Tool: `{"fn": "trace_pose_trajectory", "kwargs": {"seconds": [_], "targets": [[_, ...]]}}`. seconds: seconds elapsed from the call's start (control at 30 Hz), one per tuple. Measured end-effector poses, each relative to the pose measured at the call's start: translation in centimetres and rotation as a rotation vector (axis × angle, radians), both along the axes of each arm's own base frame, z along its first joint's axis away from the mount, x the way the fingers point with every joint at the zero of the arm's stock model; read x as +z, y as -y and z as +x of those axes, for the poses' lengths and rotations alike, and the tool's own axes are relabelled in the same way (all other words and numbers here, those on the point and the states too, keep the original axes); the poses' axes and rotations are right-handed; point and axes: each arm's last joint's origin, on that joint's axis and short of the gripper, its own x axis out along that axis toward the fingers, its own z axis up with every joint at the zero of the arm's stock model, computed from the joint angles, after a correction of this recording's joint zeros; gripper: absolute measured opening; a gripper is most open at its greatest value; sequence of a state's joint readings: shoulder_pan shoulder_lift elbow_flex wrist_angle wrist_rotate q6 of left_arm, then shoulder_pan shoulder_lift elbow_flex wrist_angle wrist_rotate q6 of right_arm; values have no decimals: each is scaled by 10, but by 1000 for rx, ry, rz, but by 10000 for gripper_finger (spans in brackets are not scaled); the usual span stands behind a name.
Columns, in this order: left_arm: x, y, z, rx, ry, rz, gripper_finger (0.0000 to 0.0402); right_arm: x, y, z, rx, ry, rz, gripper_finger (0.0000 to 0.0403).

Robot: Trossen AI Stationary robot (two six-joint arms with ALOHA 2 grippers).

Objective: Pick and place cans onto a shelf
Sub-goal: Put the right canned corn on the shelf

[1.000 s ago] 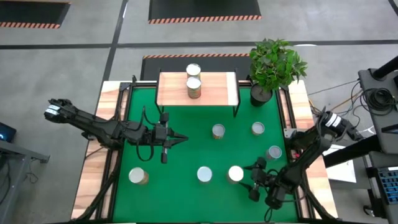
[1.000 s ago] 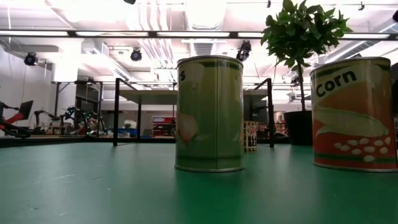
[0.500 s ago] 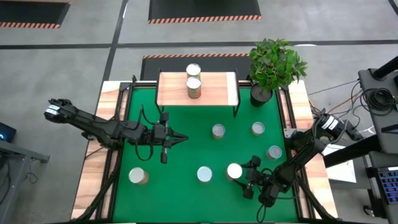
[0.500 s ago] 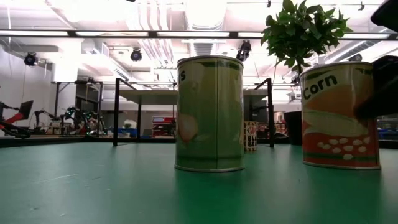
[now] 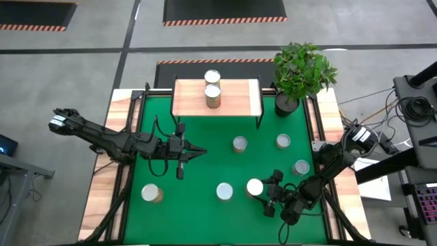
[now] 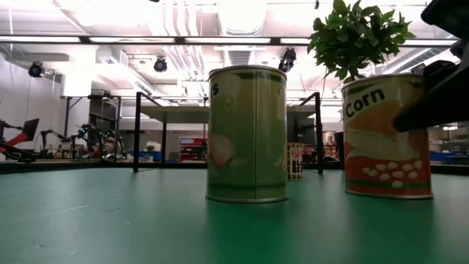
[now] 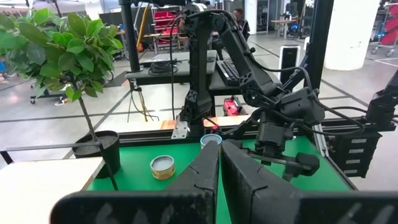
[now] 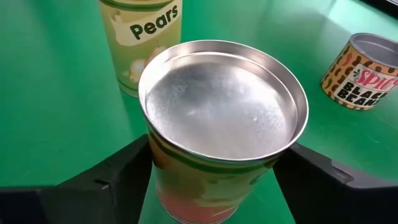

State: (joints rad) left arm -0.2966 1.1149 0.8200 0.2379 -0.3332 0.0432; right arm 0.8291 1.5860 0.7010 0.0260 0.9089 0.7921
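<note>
A corn can with a silver top stands on the green mat, front right of centre; it also shows in the low view. My right gripper is part open around it. A pears can stands just to its left. Two cans rest on their bases on the wood-topped shelf at the far edge. My left gripper is shut and empty over the mat, left of centre. My right gripper has the corn can's side wall between its two fingers, one finger on each side, just below the rim. The fingers come from the table's right side, slanting down. The can leans slightly in the low view, its base at the mat.
More cans stand loose on the mat: one front left, two mid right, and one right. A potted plant stands at the far right beside the shelf. Wood borders flank the mat.
My right gripper has gone toward the table's left, its fingers coming around the corn can. The can has shifted a little toward the table's left with it and now leans slightly.
</note>
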Motion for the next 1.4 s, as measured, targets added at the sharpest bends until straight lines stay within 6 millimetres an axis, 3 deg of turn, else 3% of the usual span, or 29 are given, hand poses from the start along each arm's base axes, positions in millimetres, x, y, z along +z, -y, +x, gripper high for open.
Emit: {"fn": "trace_pose_trajectory", "kwargs": {"seconds": [0.2, 0.33, 0.67, 0.93, 1.2, 1.4], "targets": [[0, 0, 0, 0, 0, 0, 0, 4, 0, 0, 5, 7, 11, 265], [1, 0, -1, -1, 1, 0, 0, 18, 1, -2, 34, 22, 30, 272], [10, -4, -13, -4, 22, 55, 0, 90, 20, 2, 121, 68, 53, 273], [11, -6, -19, -7, -8, 99, 0, 152, 46, 27, 195, 141, -101, 273], [12, -10, -32, -8, 18, 150, 0, 215, 102, 59, 256, 86, -203, 274], [8, -14, -45, -7, 34, 146, 0, 233, 166, 72, 200, 49, -244, 274]]}}
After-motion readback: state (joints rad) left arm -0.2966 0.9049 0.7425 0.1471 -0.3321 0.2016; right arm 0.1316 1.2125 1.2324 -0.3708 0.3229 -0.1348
